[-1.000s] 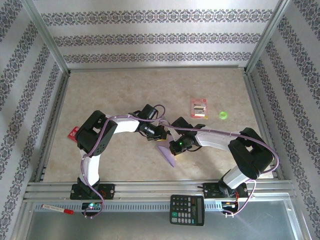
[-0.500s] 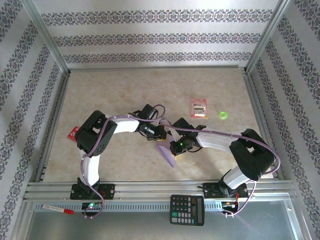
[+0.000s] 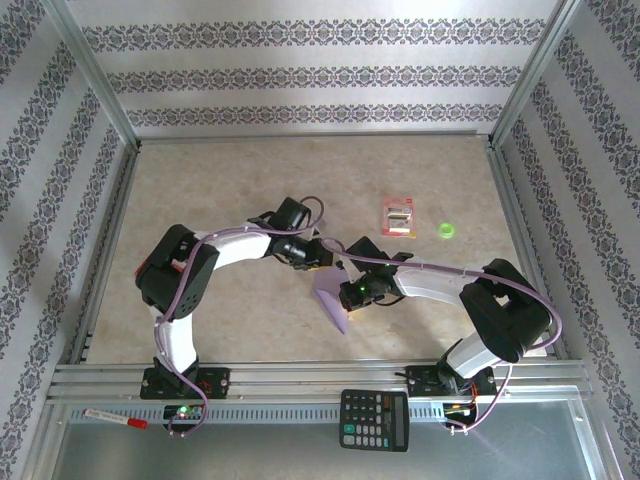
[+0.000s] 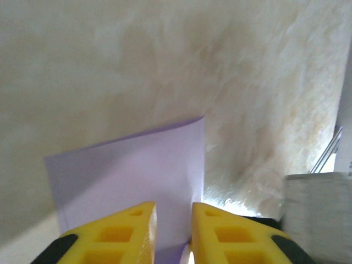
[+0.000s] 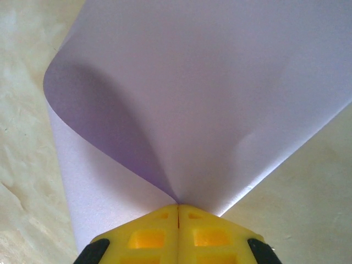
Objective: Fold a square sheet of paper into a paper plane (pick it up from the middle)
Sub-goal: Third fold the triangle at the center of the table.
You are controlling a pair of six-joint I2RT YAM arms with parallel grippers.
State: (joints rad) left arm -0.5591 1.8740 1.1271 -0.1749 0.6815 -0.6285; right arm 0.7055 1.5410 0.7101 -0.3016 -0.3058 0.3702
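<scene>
From above, the two wrists cover much of the sheet of paper (image 3: pixel 333 300); only a pointed lavender part shows on the near side of them, at the middle of the tabletop (image 3: pixel 250 180). In the right wrist view the sheet (image 5: pixel 220 99) runs off the top and right edges and curls over itself on the left. In the left wrist view its near edge is hidden behind the yellow fingers (image 4: pixel 129 231).

There is one sheet. The right gripper (image 5: pixel 177 208) has its jaws pressed together on a pinched corner of it. The left gripper (image 4: pixel 173 212) has its jaws narrowly apart, with the paper (image 4: pixel 132 170) showing in the gap, ungripped.

Also on the tabletop are one red-and-white packet (image 3: pixel 398 216) and one green ring (image 3: pixel 446 231), far right and well apart from the sheet. One calculator (image 3: pixel 374 419) and one red-capped marker (image 3: pixel 115 418) lie on the near metal ledge.
</scene>
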